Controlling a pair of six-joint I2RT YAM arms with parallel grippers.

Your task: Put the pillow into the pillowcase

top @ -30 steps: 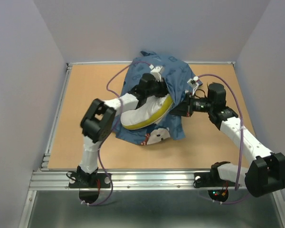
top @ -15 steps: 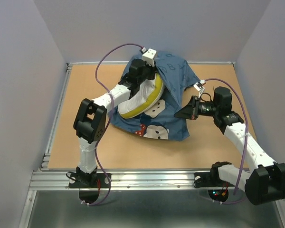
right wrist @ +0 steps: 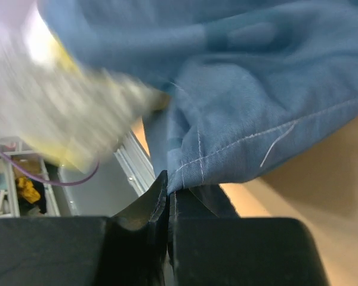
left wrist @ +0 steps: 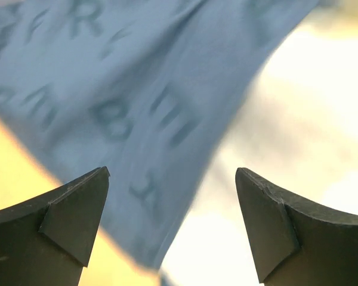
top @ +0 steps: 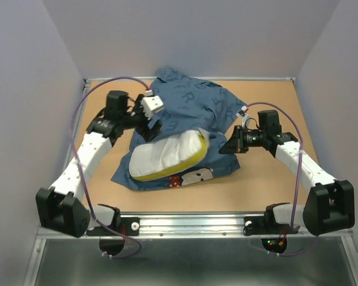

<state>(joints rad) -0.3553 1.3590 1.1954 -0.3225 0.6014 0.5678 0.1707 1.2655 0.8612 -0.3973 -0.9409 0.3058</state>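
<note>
The pillow (top: 164, 156) lies nearest the arm bases, its yellow-green edge facing them. It rests on the lower layer of the blue pillowcase (top: 191, 101) and is mostly uncovered. Just to the right of the pillow's end, the right gripper (top: 225, 146) has its jaws pressed together on a stitched hem of the pillowcase. Beyond the pillow's far-left side, the left gripper (top: 154, 122) hangs over the lettered cloth with its jaws wide apart and nothing between them. The rest of the pillowcase spreads toward the table's (top: 101, 196) far edge.
</note>
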